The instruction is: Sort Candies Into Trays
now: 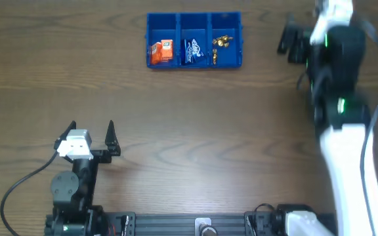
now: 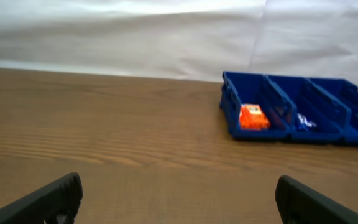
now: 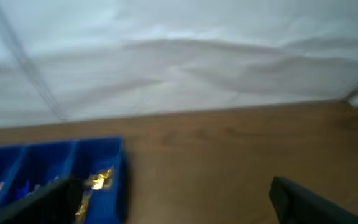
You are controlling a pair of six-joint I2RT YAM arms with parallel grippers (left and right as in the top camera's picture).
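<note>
Currently the blue tray (image 1: 195, 65) sits at the worktop's (image 1: 195, 131) twelve o'clock, with orange candies (image 1: 161, 52), blue candies (image 1: 192, 50) and gold candies (image 1: 220, 44) in separate compartments. The left gripper (image 1: 91, 126) at eight o'clock and the right gripper (image 3: 168, 186) at two o'clock both gape, empty.

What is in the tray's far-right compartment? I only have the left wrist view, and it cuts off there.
Observer: Gold-wrapped candies lie in the right compartment of the blue tray.
Operator: Where is the other arm?
Observer: The right gripper is off the tray's right end, fingers open, holding nothing.
Operator: And how does my own gripper sit relative to the tray?
Observer: From above, the left gripper is well short of the tray and to its left.
</note>
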